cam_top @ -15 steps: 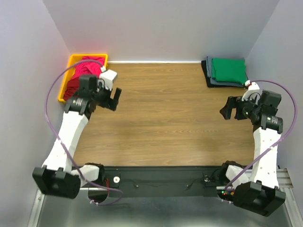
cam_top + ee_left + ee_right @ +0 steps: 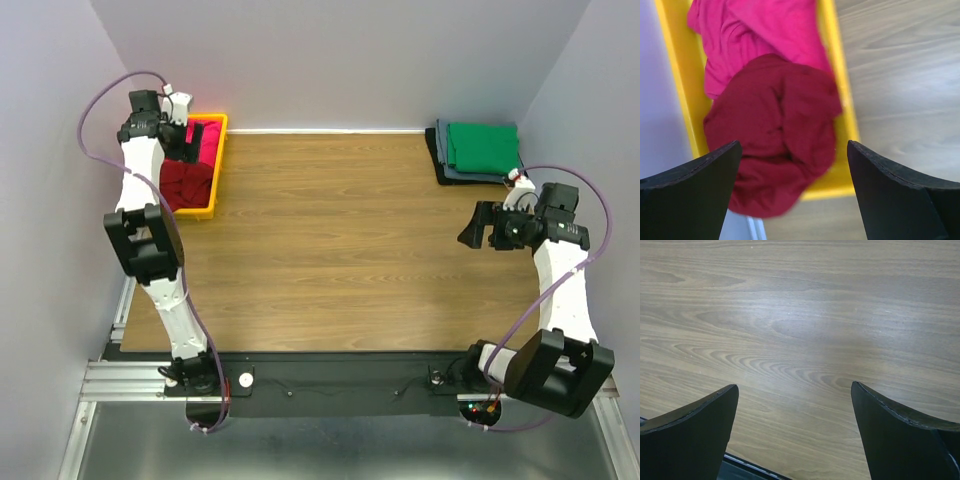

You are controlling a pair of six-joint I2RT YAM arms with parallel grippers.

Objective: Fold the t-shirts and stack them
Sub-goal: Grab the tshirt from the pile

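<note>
A dark red t-shirt [image 2: 186,185] lies crumpled in the near end of the yellow bin [image 2: 217,170], with a magenta-pink t-shirt [image 2: 207,140] behind it. My left gripper [image 2: 183,140] hangs open and empty above the bin. In the left wrist view the dark red shirt [image 2: 775,130] and the pink shirt [image 2: 760,35] lie below the open left gripper [image 2: 792,190]. A folded stack stands at the back right: a green shirt [image 2: 483,145] on top, a grey one [image 2: 470,177] and a black one [image 2: 435,150] under it. My right gripper [image 2: 478,228] is open and empty over bare wood [image 2: 795,315].
The yellow bin's rim [image 2: 840,100] sits at the table's back left corner against the left wall [image 2: 60,150]. The wooden tabletop [image 2: 340,240] spans between bin and stack. The right wall stands close behind the right arm.
My left arm has swung down and back, from beside the bin over the table to above the bin. The right gripper has shifted slightly left.
</note>
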